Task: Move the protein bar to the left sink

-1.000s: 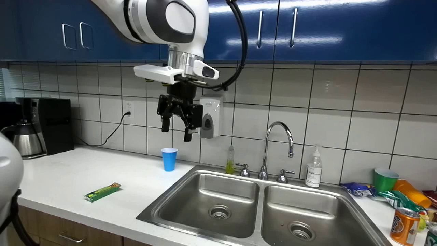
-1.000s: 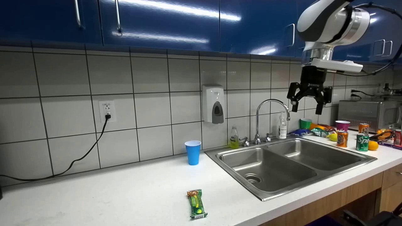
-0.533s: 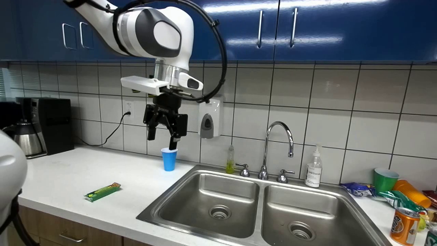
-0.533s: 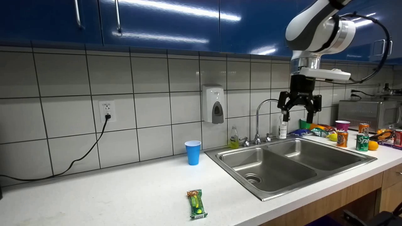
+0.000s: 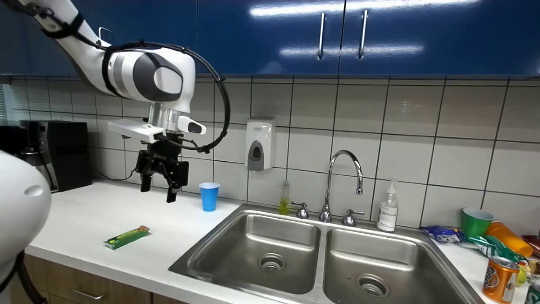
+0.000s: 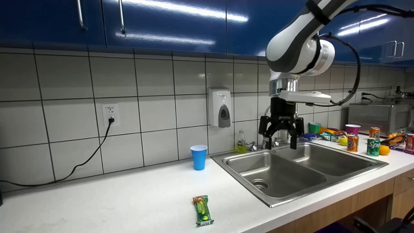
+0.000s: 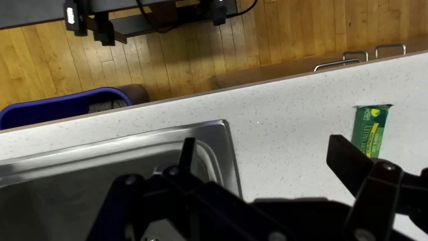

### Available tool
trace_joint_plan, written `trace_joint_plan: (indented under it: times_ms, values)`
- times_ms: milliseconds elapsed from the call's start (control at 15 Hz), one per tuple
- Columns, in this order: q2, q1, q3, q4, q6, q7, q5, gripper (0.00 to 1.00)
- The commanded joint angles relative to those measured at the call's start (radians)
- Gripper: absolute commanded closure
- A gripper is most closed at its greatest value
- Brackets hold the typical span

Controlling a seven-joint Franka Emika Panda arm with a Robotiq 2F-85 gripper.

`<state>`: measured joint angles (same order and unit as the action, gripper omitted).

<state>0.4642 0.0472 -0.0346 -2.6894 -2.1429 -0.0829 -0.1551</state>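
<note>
Lying left of the gripper (image 5: 158,190) and lower than it in an exterior view, the Nature Valley bar (image 5: 126,237) is a flat strip in glossy green wrapping, on a white countertop (image 5: 168,228) that the wrist view shows finely speckled. Next comes the gripper itself, matte black and angular, its two fingers (image 5: 145,183) spread wide; it points down, well above the counter, under a smooth white arm (image 5: 130,76) that slopes from upper left and bends at the wrist. In the wrist view, one finger hides part of the bar. In an exterior view, right of the gripper, stands a tapered blue cup (image 5: 209,197), white inside. Farther right and lower, the left sink (image 5: 257,240) is a satin stainless-steel basin with rounded corners and a round drain (image 5: 272,262); next rises a chrome gooseneck faucet (image 5: 328,190), then the matching right basin (image 5: 371,253). Far to the gripper's right stands an orange Fanta can (image 5: 500,279), a silvery-lidded cylinder.
</note>
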Motion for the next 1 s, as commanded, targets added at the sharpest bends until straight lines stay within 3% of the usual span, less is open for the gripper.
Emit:
trace_joint_plan:
  times_ms: [0, 400, 933]
  values:
    - [-0.077, 0.067, -0.072, -0.003, -0.086, -0.051, -0.049, 0.00]
    - [-0.249, 0.171, -0.171, 0.035, -0.238, -0.113, -0.102, 0.00]
    - [-0.478, 0.231, -0.244, 0.152, -0.363, -0.207, -0.078, 0.00]
